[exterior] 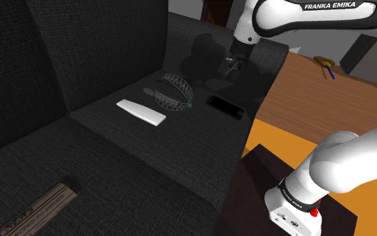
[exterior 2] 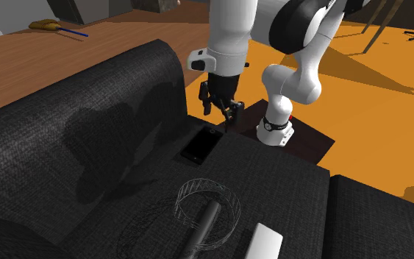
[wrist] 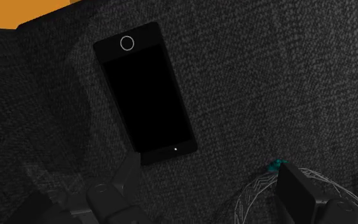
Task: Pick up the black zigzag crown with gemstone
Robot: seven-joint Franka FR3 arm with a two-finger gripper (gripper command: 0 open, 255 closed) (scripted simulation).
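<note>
Overhead, gripper (exterior 2: 218, 114): hung above the phone (wrist: 144, 92), fingers spread, held nothing.
crown (exterior: 172, 102): lay on the sofa seat (exterior: 200, 137) beside the phone, clear of both fingers.

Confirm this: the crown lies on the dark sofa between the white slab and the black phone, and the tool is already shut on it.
Wrong on the tool: it is open and holds nothing, hanging over the black phone, apart from the crown, as the second exterior view shows. The crown does lie on the dark sofa between the white slab and the phone.
</note>
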